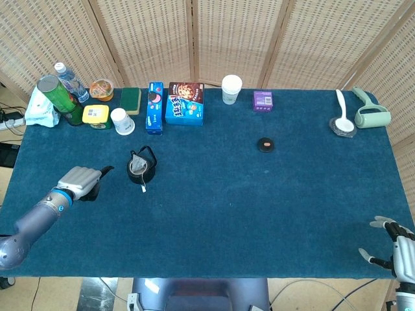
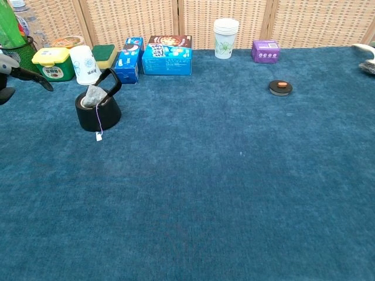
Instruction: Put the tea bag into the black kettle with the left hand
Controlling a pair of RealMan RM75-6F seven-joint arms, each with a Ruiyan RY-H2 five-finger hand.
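The black kettle (image 1: 141, 168) (image 2: 98, 112) stands on the blue cloth at the left. The grey tea bag (image 1: 137, 166) (image 2: 93, 97) sits in its mouth under the handle, and its string and tag (image 2: 98, 136) hang down the front. My left hand (image 1: 80, 182) (image 2: 13, 73) holds nothing and lies well to the left of the kettle, apart from it, one finger extended, the others curled. My right hand (image 1: 397, 247) rests at the table's near right corner, fingers spread and empty.
Along the back stand a green can (image 1: 57, 95), yellow tub (image 1: 95, 115), white cup (image 1: 121, 121), blue boxes (image 1: 185, 103), paper cups (image 1: 231, 89) and a purple box (image 1: 262, 100). A small black lid (image 1: 266, 144) lies mid-table. A scrubbing brush and roller (image 1: 371, 115) sit far right.
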